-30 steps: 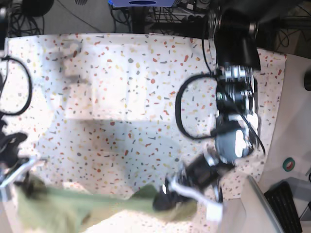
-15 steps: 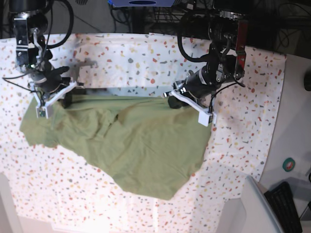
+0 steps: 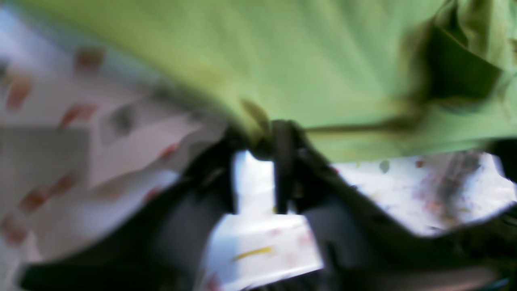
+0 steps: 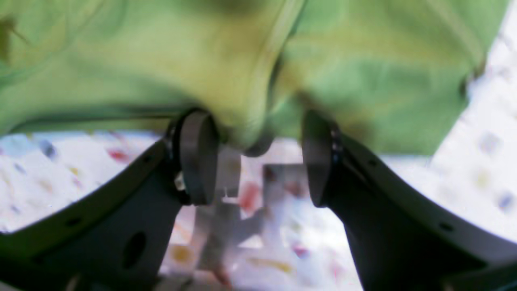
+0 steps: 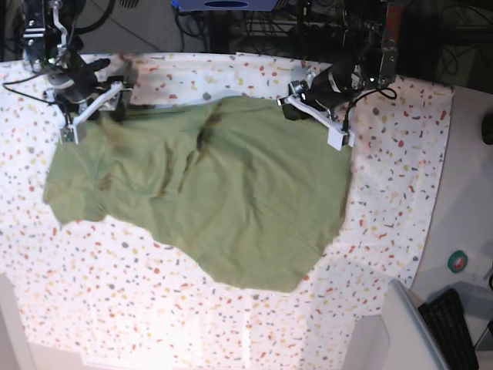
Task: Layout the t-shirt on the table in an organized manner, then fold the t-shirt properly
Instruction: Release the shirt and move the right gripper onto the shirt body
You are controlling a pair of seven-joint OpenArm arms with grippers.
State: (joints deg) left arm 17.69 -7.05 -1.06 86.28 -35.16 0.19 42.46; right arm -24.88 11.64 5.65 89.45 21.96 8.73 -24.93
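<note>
The olive-green t-shirt lies spread and wrinkled across the table, its far edge near the back. My right gripper is at the shirt's far-left corner. In the right wrist view the right gripper is open, its pads wide apart, with a fold of the t-shirt drooping between them. My left gripper is at the far-right corner. The blurred left wrist view shows the left gripper with a narrow gap between the jaws and the t-shirt edge at the tips.
To the right of the speckled cloth is a plain grey surface with a green tape roll and a keyboard. A grey block sits at the near right corner. Cables and dark equipment crowd the back edge.
Both grippers drew the t-shirt from the near edge to the far edge, and it now lies spread out. Both jaws have parted, the right one widely.
</note>
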